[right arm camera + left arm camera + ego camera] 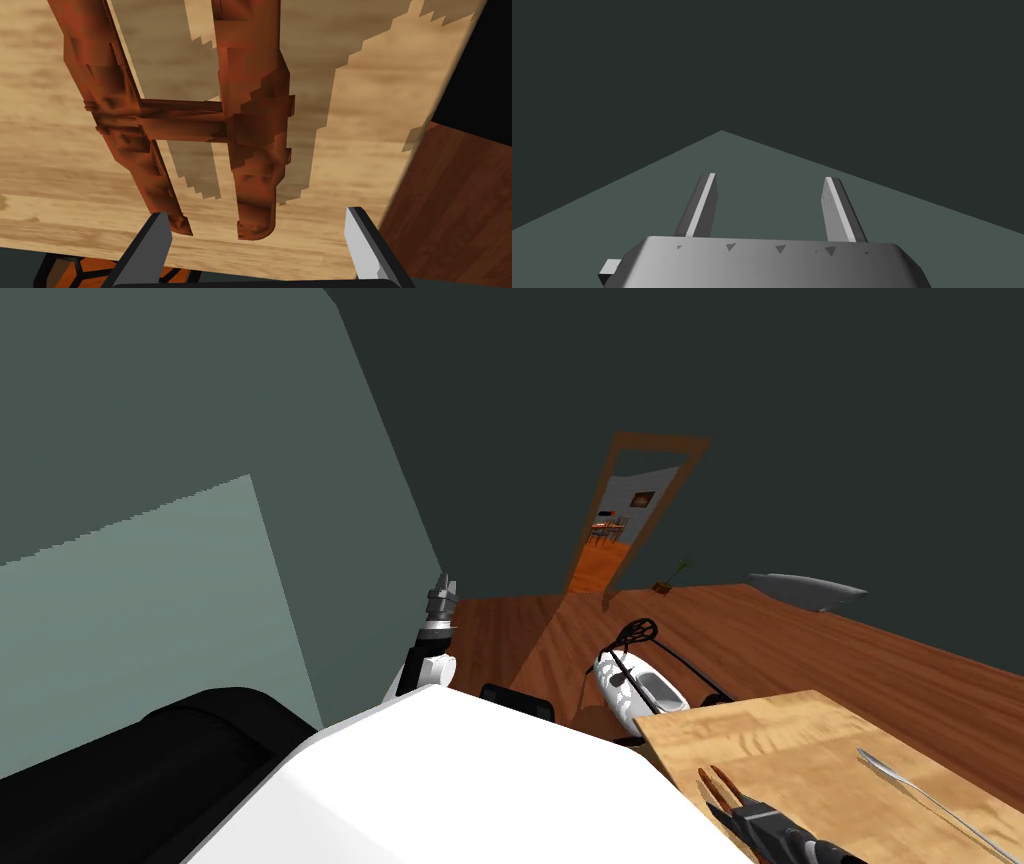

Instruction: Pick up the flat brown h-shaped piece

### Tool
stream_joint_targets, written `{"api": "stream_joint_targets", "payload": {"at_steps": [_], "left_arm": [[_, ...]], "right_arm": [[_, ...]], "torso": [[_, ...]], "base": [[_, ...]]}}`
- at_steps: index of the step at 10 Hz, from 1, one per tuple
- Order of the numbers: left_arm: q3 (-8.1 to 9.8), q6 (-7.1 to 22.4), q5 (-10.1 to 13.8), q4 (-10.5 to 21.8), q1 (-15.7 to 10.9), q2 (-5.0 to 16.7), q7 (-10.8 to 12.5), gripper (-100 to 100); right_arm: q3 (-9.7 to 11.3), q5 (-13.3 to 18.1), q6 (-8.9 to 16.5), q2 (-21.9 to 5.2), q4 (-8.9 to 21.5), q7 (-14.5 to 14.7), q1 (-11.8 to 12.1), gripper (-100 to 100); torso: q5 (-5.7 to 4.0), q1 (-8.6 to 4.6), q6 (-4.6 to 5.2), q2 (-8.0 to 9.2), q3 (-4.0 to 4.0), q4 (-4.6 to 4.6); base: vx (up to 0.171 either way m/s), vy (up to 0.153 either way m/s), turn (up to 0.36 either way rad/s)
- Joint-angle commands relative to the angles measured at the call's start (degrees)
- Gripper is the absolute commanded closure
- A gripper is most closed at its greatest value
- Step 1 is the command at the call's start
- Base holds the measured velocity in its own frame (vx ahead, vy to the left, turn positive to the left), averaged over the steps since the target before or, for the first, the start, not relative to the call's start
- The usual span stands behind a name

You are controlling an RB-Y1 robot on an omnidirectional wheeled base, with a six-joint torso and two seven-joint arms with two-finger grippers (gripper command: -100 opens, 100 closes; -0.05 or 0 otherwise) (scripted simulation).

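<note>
Right claw [256, 213] wide before h-shaped piece [185, 125]

Dim room; brown h-shaped piece [252, 130] casts jagged, blocky shadows.

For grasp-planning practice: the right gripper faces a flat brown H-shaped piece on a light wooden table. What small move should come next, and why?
Probably shift the right gripper sideways to centre on the flat brown H-shaped piece on the light wooden table: its open fingers sit off-centre, one leg's end almost at a fingertip.
</note>
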Motion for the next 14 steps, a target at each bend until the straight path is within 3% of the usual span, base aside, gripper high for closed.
{"api": "stream_joint_targets", "payload": {"at_steps": [1,5,6,7,8,12,14], "left_arm": [[0.0,0.0,0.0,0.0,0.0,0.0,0.0,0],[0.0,0.0,0.0,0.0,0.0,0.0,0.0,0],[0.0,0.0,0.0,0.0,0.0,0.0,0.0,0],[0.01,0.0,0.0,0.0,0.0,0.0,0.0,0],[0.01,0.0,0.0,0.0,0.0,0.0,0.0,0],[0.02,0.0,0.0,0.0,0.0,0.0,0.0,0],[0.01,0.0,0.0,0.0,0.0,0.0,0.0,0]], "right_arm": [[2.7,1.1,-0.4,-1.3,0.9,0.4,0.2,-100],[7.5,3.3,-2.0,-1.7,4.6,1.3,-0.8,-100],[7.0,3.1,-1.6,-2.0,3.5,0.9,-0.6,-100],[7.1,3.2,-1.5,-2.1,3.5,0.8,-0.6,0],[7.0,3.4,-1.2,-1.3,3.6,2.6,-0.6,-100],[6.6,4.0,-0.1,0.9,3.7,8.0,-0.6,-100],[6.4,4.0,-0.4,1.3,4.4,8.5,-0.6,-100]], "torso": [[0.0,0.0,0.0,0.0,0.0,0.0],[0.01,0.02,0.02,0.03,0.02,0.01],[0.0,0.01,0.03,0.02,0.01,0.01],[-0.01,-0.03,0.05,-0.02,-0.01,0.0],[-0.01,-0.05,0.04,-0.05,-0.03,-0.01],[-0.04,-0.15,0.04,-0.62,-0.36,-0.14],[-0.04,-0.13,0.02,-0.6,-0.35,-0.13]], "base": [[-0.034,0.021,0.202],[-0.031,0.019,0.128],[-0.009,0.005,0.017],[0.0,0.0,0.0],[0.082,-0.028,-0.177],[0.147,-0.023,-0.232],[0.101,-0.001,-0.098]]}}
